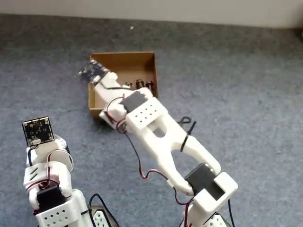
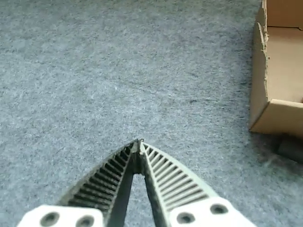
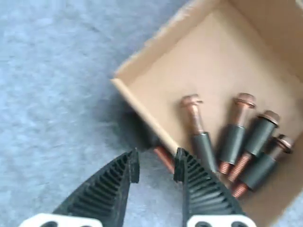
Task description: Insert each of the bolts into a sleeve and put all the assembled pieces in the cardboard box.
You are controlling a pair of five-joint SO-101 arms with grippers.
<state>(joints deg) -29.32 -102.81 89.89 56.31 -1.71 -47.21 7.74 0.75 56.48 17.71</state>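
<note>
The cardboard box (image 1: 142, 59) stands on the grey carpet at the back left. Several copper bolts in dark sleeves (image 3: 246, 142) lie side by side inside it, also visible as the assembled pieces (image 1: 140, 85). My right gripper (image 3: 156, 163) is open and hangs over the box's wall (image 3: 137, 106). Between its fingertips, just outside that wall, shows a copper shaft (image 3: 164, 159) with a dark end; I cannot tell how it rests. My left gripper (image 2: 138, 142) is shut on nothing, low over bare carpet, with the box (image 2: 277, 116) off to one side.
The right arm (image 1: 161, 132) stretches diagonally from the front right to the box, with loose cables (image 1: 187, 124) beside it. The left arm (image 1: 47, 161) stands at the front left. A dark object (image 2: 291, 149) lies by the box's near corner.
</note>
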